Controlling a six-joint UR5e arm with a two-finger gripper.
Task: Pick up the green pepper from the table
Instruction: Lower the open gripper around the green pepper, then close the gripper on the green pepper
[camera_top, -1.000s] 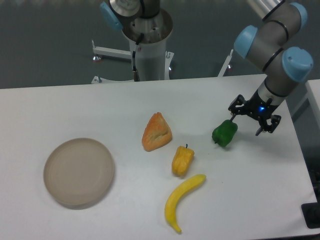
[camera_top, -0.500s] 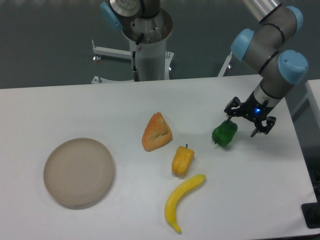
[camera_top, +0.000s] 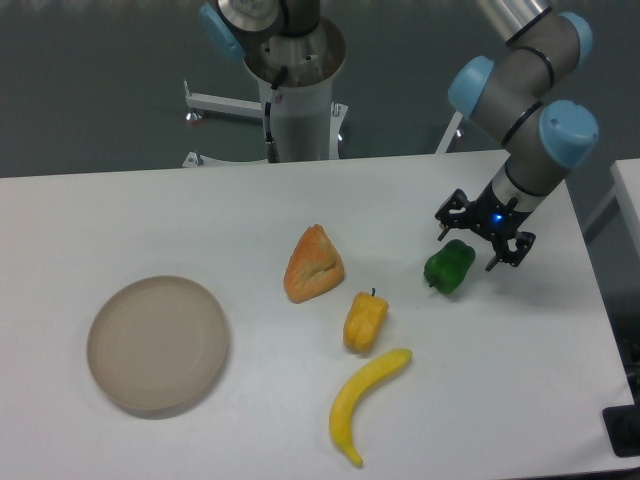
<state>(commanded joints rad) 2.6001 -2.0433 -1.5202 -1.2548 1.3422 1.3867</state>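
The green pepper (camera_top: 449, 268) is small, glossy and dark green, and lies on the white table (camera_top: 300, 200) right of centre. My gripper (camera_top: 466, 250) hangs over the pepper's upper right side with its fingers spread wide apart. One fingertip is just above the pepper's top left, the other to its right. The gripper is open and holds nothing. The pepper rests on the table.
An orange-yellow pepper (camera_top: 365, 321) and a banana (camera_top: 365, 402) lie left and below the green pepper. An orange wedge-shaped piece (camera_top: 313, 265) sits at centre. A round beige plate (camera_top: 158, 344) is at the left. The arm's base column (camera_top: 297, 90) stands behind the table.
My gripper has moved to the left, from beside the pepper's right side to over it. The pepper has not moved.
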